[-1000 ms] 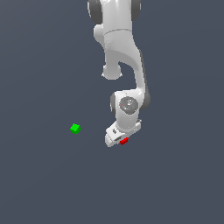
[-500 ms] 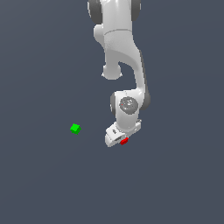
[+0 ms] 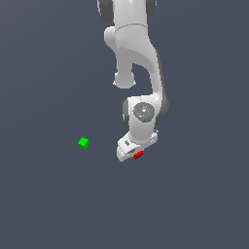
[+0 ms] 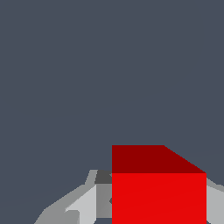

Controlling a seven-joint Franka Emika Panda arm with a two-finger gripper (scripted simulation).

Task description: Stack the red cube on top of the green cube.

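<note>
Here the end effector [image 3: 134,154] grips the red cube [image 3: 138,155] over plain dark grey floor [image 3: 48,204].

Red cube [image 3: 138,155] (tiny) apart from green cube [image 3: 83,143]

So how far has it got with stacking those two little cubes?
Early on. The gripper has reached the red cube, which sits between its fingers in the wrist view; whether it is clamped, I cannot tell. Nothing is stacked: the green cube sits alone toward the exterior view's left. Lifting, carrying and placing remain.
</note>
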